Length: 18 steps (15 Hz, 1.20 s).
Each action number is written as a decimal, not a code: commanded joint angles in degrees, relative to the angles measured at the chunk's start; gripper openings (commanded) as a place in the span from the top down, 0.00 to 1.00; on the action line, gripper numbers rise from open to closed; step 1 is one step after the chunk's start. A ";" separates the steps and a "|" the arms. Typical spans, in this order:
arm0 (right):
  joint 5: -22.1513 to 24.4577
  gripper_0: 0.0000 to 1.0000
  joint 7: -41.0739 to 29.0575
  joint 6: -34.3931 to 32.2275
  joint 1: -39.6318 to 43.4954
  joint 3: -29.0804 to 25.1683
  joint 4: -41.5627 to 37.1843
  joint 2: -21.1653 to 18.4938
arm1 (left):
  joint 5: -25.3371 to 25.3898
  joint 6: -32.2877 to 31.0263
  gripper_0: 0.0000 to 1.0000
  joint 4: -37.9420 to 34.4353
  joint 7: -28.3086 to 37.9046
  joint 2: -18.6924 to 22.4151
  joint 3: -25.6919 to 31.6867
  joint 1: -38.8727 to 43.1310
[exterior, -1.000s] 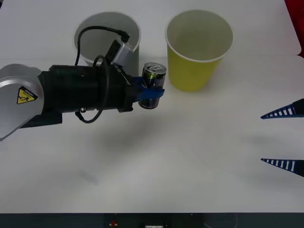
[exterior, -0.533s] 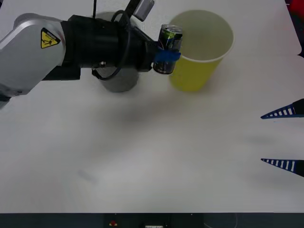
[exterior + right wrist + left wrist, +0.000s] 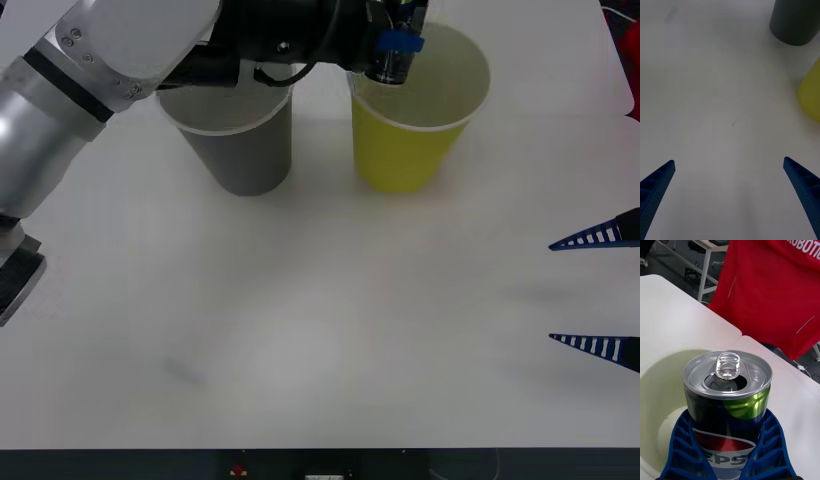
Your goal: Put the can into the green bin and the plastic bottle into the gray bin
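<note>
The white desk [image 3: 320, 330] carried the gray bin [image 3: 245, 150] beside the green bin [image 3: 415, 130]. The left gripper [image 3: 395, 45] clamped the can [image 3: 392, 62] upright above the green bin's open mouth. The right gripper [image 3: 600, 290] waited wide apart at the desk's right edge.

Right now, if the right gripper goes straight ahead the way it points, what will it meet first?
Probably nothing close. The open right gripper points across bare table; the gray bin and the green bin stand far ahead and off to one side. The way looks free, though depth is unclear.
</note>
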 commanded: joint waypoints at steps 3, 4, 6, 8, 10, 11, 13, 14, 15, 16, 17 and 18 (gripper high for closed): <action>0.00 0.00 0.00 0.00 0.00 0.00 0.00 0.00 | -1.22 0.57 1.00 7.58 -1.40 -3.05 -2.74 -4.94; 0.00 0.00 0.00 0.00 0.00 0.00 0.00 0.00 | -2.01 0.93 1.00 7.67 -1.31 -3.40 -3.10 -5.03; 0.00 0.00 0.00 0.00 0.00 0.00 0.00 0.00 | -3.51 0.93 1.00 7.67 -1.40 -3.76 -3.27 -5.03; 0.00 0.00 0.00 0.00 0.00 0.00 0.00 0.00 | -4.03 0.93 1.00 7.76 -2.54 -3.76 -3.71 -5.03; 0.00 0.00 0.00 0.00 0.00 0.00 0.00 0.00 | -4.65 1.01 1.00 7.67 -2.98 -3.76 -4.33 -5.03; 0.00 0.00 0.00 0.00 0.00 0.00 0.00 0.00 | -5.00 1.01 0.75 7.76 -3.33 -3.76 -4.41 -5.03; 0.00 0.00 0.00 0.00 0.00 0.00 0.00 0.00 | -5.70 1.01 0.02 7.67 -4.83 -3.76 -4.33 -5.03; 0.00 0.00 0.00 0.00 0.00 0.00 0.00 0.00 | -6.05 0.93 0.00 7.76 -6.94 -3.76 -4.33 -4.94; 0.00 0.00 0.00 0.00 0.00 0.00 0.00 0.00 | -6.41 1.01 0.00 7.76 -7.64 -3.76 -4.41 -4.94; 0.00 0.00 0.00 0.00 0.00 0.00 0.00 0.00 | -6.49 0.93 0.00 7.76 -7.99 -3.76 -4.41 -5.03; 0.00 0.00 0.00 0.00 0.00 0.00 0.00 0.00 | -6.49 0.93 0.00 7.76 -7.99 -3.76 -4.41 -5.03; 0.00 0.00 0.00 0.00 0.00 0.00 0.00 0.00 | -6.32 1.01 0.00 7.67 -8.08 -3.76 -4.41 -5.03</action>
